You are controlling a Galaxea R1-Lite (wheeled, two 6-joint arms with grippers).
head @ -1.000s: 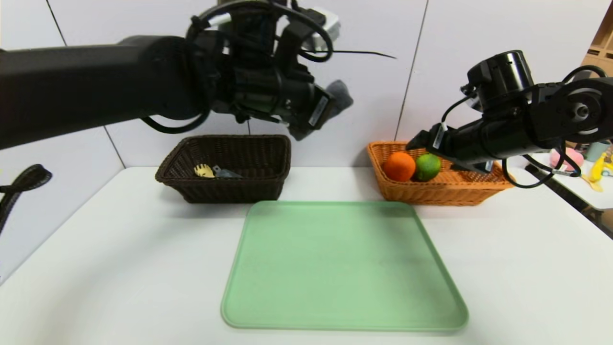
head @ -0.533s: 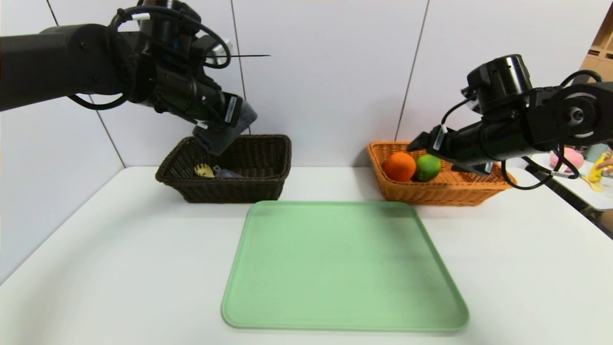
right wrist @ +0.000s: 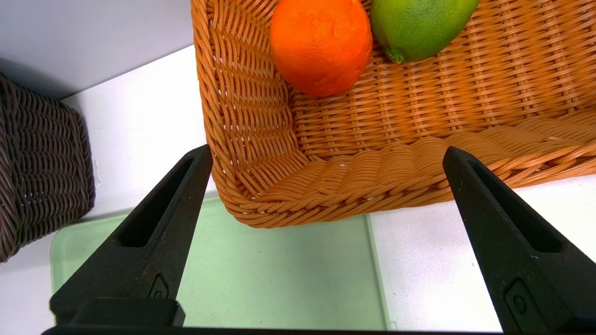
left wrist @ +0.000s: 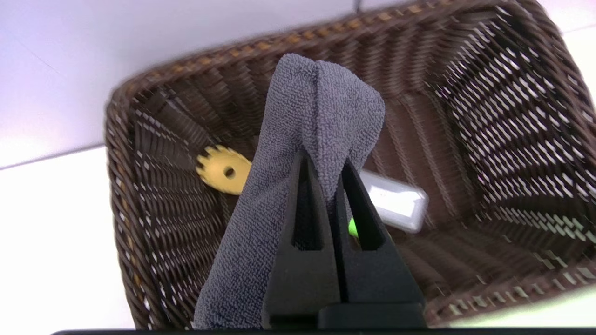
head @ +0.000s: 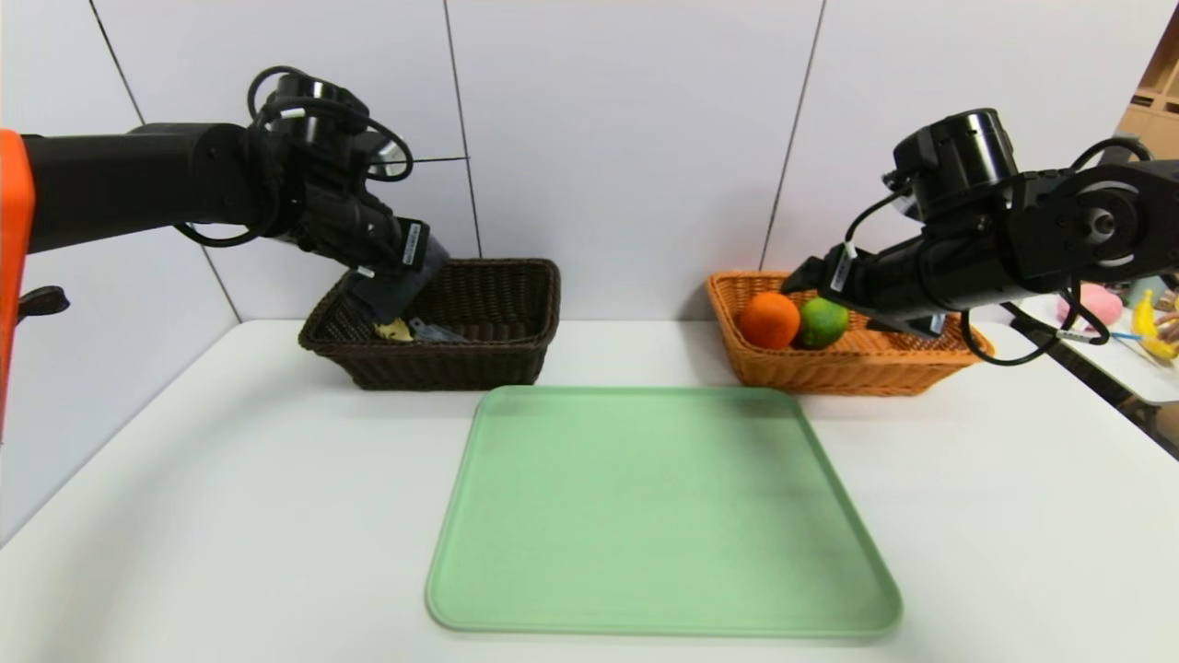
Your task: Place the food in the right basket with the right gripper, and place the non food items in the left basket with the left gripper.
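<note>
Left hand (left wrist: 333, 190) pinching grey towel (left wrist: 298, 153) over dark basket (left wrist: 121, 195); right hand (right wrist: 328, 158) spread wide, holding nothing.

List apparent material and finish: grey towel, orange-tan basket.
Folded grey towel: looks like matte terry cloth, cotton or microfibre; looped nap shows.
Rectangular orange-tan basket: probably wicker, possibly plastic imitation; interlaced strands, slight sheen.

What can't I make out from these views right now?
- Yellow fork-spoon's middle: in the left wrist view, the grey towel covers it.
- Grey case's other end: same view, behind towel and left gripper's fingers.
- Green fruit's top: right wrist view, cut by the picture's edge.
</note>
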